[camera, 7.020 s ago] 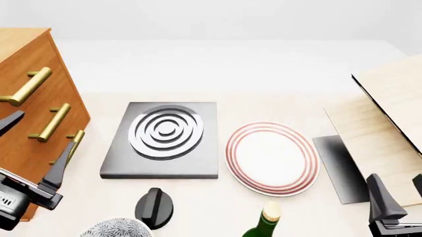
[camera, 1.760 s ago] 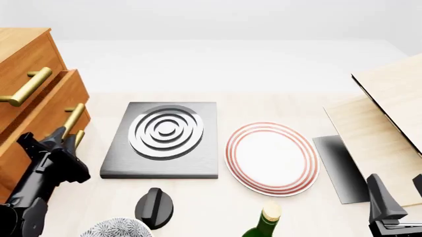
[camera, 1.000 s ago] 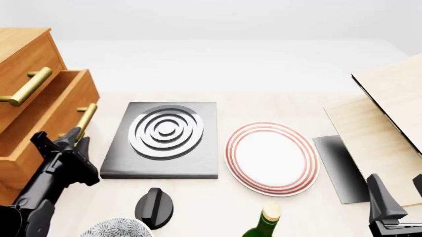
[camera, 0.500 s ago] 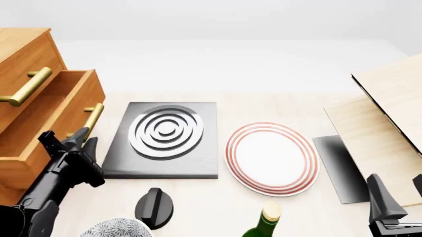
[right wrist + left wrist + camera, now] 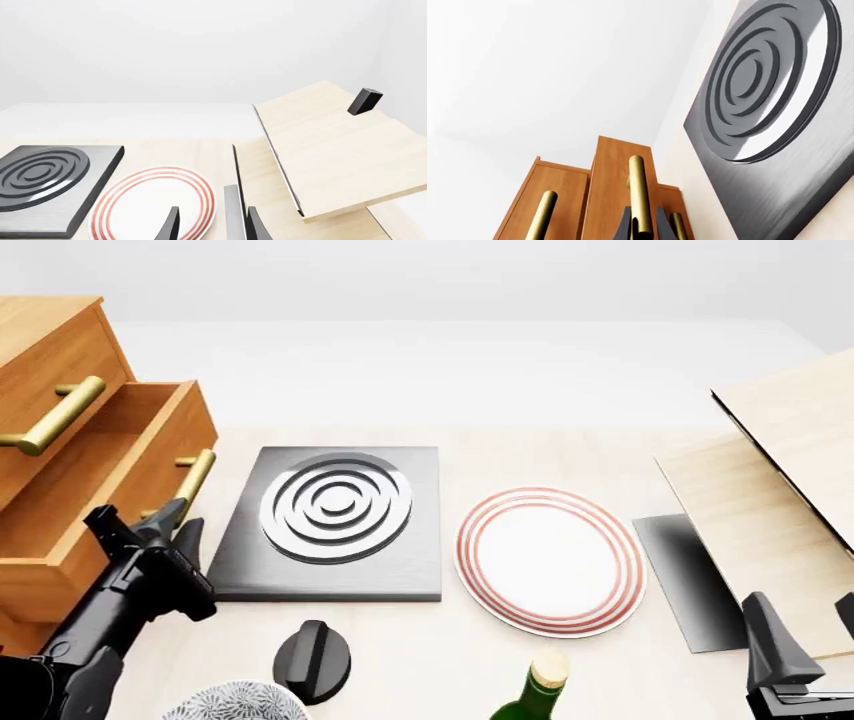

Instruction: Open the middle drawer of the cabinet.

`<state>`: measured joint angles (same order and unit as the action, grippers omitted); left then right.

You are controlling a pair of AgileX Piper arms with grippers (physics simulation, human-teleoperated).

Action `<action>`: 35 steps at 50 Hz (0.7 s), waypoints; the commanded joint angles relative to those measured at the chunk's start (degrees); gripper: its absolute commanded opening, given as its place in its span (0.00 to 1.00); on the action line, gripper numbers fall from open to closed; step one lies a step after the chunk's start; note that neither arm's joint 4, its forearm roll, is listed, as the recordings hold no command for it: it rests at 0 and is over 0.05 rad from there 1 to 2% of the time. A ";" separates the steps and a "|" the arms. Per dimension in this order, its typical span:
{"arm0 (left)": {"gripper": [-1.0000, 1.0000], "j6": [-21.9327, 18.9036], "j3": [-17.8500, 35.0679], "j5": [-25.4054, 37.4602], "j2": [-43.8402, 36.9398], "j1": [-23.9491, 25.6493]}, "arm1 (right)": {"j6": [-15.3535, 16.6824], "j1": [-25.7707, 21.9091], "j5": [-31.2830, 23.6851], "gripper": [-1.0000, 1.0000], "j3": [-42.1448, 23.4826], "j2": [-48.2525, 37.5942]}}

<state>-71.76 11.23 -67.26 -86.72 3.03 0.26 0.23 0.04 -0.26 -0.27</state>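
The orange-brown cabinet (image 5: 54, 350) stands at the table's left edge. Its middle drawer (image 5: 147, 465) is pulled out toward the stove plate, its inside showing. My left gripper (image 5: 176, 522) is shut on the lower end of the drawer's brass handle (image 5: 195, 475). The left wrist view shows the handle (image 5: 637, 190) running between the two dark fingers of the left gripper (image 5: 644, 225), with the outer drawers' handles on either side. My right gripper (image 5: 805, 625) rests low at the front right, open with nothing in it; its fingers (image 5: 170, 227) stand apart.
A grey stove plate (image 5: 334, 520) lies right beside the open drawer. A red-rimmed plate (image 5: 550, 558) sits mid-table. A black knob (image 5: 311, 660), a patterned bowl (image 5: 234, 702) and a green bottle (image 5: 534, 690) line the front. Pale wooden boards (image 5: 787, 470) and a dark sheet (image 5: 687, 580) lie right.
The middle drawer has slid out of the cabinet, toward the stove plate. My left gripper closed on its handle and moved right with it. The right arm has stayed still.
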 commanded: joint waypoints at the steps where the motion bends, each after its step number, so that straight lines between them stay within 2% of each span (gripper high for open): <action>1: 0.00 -0.88 -0.17 -2.48 1.44 0.77 | 0.02 -0.01 0.00 1.00 0.00 0.00; 4: 0.00 -0.53 0.05 -2.56 0.75 0.59 | 0.00 -0.01 0.00 1.00 0.00 0.00; 5: 1.00 -0.67 0.15 -2.56 0.71 0.67 | 0.00 0.00 0.00 1.00 0.00 0.00; 35: 1.00 -2.12 0.24 -2.45 3.25 3.35 | 0.00 -0.01 0.00 1.00 0.00 0.00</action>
<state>-73.06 11.43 -69.63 -84.24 5.33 0.26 0.23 0.04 -0.26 -0.27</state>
